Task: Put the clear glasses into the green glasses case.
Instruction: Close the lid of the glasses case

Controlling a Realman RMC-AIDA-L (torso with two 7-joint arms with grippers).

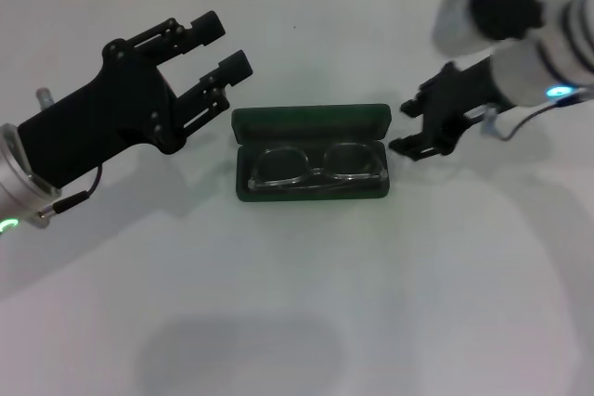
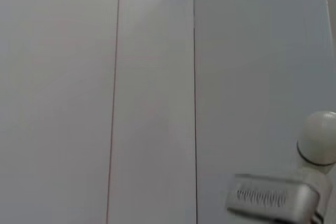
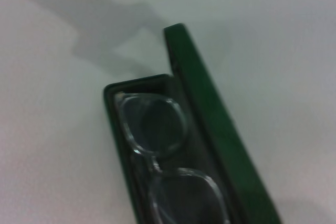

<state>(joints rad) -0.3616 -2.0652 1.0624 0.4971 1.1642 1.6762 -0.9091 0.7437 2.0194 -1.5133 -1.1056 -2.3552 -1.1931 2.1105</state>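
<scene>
Glasses (image 1: 317,167) lie inside the open green case (image 1: 312,122) on the counter (image 1: 297,303). Left gripper (image 1: 221,55) and right gripper (image 1: 405,127) flank it, both part open and empty. Risk: either gripper nudging the raised lid and shifting the case.

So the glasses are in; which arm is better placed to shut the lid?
Probably the right. Its pincer sits open just beside the green glasses case, level with the raised lid's end, with the clear glasses inside. The left pincer, also open, is farther from the lid.
</scene>
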